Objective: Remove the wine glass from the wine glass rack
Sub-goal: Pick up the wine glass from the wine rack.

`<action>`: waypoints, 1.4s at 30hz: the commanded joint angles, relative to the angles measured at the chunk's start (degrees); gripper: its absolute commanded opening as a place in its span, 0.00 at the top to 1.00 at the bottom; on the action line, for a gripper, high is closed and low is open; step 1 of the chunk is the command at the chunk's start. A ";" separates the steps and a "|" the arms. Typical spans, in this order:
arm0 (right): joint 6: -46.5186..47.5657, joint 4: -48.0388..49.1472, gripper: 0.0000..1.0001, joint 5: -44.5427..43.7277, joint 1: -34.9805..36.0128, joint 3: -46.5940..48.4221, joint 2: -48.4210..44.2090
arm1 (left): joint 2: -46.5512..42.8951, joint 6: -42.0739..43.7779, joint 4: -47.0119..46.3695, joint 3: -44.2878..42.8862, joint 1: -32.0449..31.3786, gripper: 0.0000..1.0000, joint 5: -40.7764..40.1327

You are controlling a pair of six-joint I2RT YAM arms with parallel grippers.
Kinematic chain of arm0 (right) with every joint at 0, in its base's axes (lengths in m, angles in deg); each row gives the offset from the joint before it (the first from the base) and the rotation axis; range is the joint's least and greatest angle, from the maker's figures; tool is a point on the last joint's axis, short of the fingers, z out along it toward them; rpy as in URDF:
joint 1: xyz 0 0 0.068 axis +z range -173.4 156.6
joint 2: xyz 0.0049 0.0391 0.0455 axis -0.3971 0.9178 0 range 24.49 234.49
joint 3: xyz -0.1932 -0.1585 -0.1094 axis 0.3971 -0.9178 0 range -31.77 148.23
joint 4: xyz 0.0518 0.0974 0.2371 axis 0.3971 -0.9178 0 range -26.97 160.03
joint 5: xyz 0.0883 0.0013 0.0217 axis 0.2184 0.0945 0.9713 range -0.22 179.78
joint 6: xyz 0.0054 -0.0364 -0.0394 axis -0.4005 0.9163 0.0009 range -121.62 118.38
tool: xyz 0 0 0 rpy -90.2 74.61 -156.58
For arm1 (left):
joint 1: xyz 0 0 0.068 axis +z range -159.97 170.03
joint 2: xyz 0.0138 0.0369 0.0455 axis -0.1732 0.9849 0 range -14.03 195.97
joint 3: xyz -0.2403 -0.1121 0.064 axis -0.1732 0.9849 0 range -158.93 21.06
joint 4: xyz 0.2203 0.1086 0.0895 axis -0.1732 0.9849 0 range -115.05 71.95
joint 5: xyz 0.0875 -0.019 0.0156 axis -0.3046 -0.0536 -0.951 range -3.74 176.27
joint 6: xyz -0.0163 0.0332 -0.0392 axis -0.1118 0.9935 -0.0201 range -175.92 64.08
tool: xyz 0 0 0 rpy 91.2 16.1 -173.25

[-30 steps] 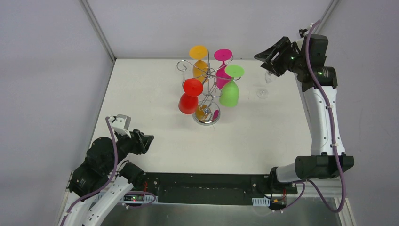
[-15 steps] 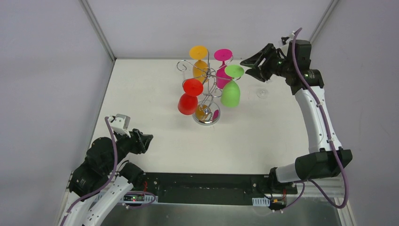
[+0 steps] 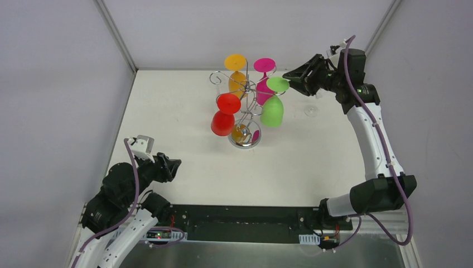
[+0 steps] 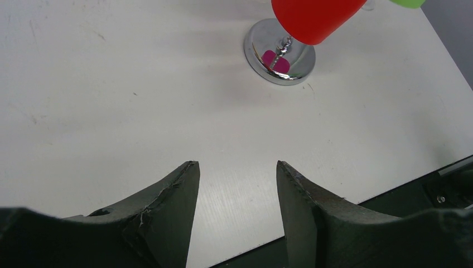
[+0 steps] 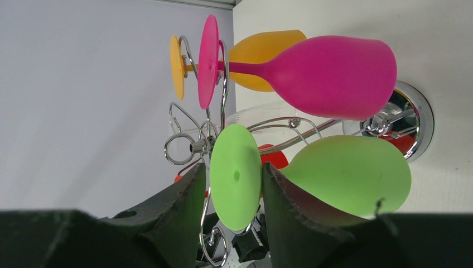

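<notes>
The wine glass rack (image 3: 247, 88) is a silver wire stand on a round chrome base (image 3: 236, 142) in the middle of the table. Orange (image 3: 236, 78), magenta (image 3: 263, 84), green (image 3: 273, 111) and red (image 3: 223, 120) wine glasses hang upside down from it. My right gripper (image 3: 290, 78) is open at the green glass's foot (image 3: 278, 84). In the right wrist view the gripper (image 5: 233, 167) has one finger on each side of the green foot disc (image 5: 236, 184), with a gap on the left. My left gripper (image 3: 174, 167) is open and empty, well above the table at the near left.
A faint clear glass object (image 3: 310, 110) stands on the table right of the rack. The left wrist view shows the chrome base (image 4: 257, 53) and the red glass (image 4: 312, 19) ahead of the open left gripper (image 4: 237, 163). The white enclosure walls are close behind the rack.
My right gripper has moved left and down from the far right corner to the green glass's foot. The left arm has not moved.
</notes>
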 commanded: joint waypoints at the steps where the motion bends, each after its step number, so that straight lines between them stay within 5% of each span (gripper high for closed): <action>1: -1.86 3.76 0.57 2.12 0.45 -0.33 -1.77 | 0.33 -0.59 -0.42 -0.20 -0.44 0.46 -0.92; 20: -4.89 6.55 0.74 6.26 0.61 -2.50 -2.35 | 0.14 -0.63 -0.41 -0.22 -0.46 0.46 -0.87; 32: -5.39 6.73 1.00 6.96 0.58 -3.12 -2.85 | -0.13 -0.63 -0.42 -0.16 -0.41 0.46 -0.92; 42: -7.42 8.82 1.00 7.16 0.61 -4.24 -4.17 | -0.18 -0.68 -0.41 -0.15 -0.41 0.46 -1.08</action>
